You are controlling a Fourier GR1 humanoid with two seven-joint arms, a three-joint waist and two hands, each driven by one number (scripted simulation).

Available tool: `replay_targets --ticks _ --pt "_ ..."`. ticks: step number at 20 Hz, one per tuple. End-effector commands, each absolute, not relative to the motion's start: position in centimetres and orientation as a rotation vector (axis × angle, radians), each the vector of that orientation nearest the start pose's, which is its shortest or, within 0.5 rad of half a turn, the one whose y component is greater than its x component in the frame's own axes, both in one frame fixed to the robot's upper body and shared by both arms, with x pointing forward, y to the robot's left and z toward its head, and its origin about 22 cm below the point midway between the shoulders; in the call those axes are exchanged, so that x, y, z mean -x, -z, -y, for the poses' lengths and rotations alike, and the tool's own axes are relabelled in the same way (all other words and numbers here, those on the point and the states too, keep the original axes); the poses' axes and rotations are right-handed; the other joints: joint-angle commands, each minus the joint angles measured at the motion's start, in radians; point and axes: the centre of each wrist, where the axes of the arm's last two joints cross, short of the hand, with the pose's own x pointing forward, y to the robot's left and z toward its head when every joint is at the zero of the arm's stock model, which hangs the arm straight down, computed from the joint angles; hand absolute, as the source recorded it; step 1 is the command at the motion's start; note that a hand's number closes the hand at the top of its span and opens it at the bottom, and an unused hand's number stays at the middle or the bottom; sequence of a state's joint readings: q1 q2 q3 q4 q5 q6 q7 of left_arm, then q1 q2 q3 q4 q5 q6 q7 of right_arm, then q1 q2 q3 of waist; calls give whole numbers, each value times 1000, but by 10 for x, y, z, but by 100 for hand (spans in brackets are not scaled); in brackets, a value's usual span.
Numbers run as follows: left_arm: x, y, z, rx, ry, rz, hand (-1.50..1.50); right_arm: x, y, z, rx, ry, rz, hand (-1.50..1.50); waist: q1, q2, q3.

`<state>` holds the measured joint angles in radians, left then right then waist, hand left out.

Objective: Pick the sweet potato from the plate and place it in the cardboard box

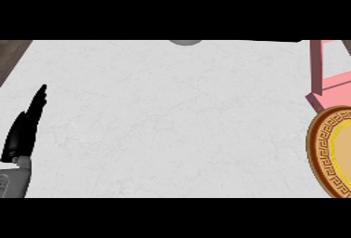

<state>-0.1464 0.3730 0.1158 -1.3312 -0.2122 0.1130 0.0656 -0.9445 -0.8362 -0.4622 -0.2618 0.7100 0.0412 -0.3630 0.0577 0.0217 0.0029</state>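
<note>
Here the fingers of the left hand stand straight and pressed together, seen edge-on as a narrow black blade pointing up the view; they are released, curled round nothing and touching nothing but the air above the counter. Below them the grey forearm comes in from the lower left corner, so the hand rests near the view's left edge, fingers up.

Outward from there spreads the white marbled counter, with a strip of dark wood floor showing past its upper left corner. A small grey rounded shape peeks in at the top edge (too little of it shows to name it).

At the far right, well apart from the hand, lies the plate, cut off by the view's edge: an orange-brown rim with a gold key pattern and a paler tan centre. The visible part of it carries no sweet potato; I cannot tell where that is. Just above the plate stands a pink box, its wall upright.
</note>
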Motion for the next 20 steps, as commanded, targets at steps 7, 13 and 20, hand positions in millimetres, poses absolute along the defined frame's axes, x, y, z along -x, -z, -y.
replay_targets --ticks 7,13,20 --pt "-278 -20 -340 -588 258 1418 0 -373 -148 489 829 -373 1360 -150 12 8 3" --pt "-273 -14 -341 -610 245 1397 0 -370 -159 496 864 -236 1568 -150 5 6 3" --pt "-275 -21 -346 -605 229 1405 0 -343 -164 528 830 48 1707 -150 -4 4 4"
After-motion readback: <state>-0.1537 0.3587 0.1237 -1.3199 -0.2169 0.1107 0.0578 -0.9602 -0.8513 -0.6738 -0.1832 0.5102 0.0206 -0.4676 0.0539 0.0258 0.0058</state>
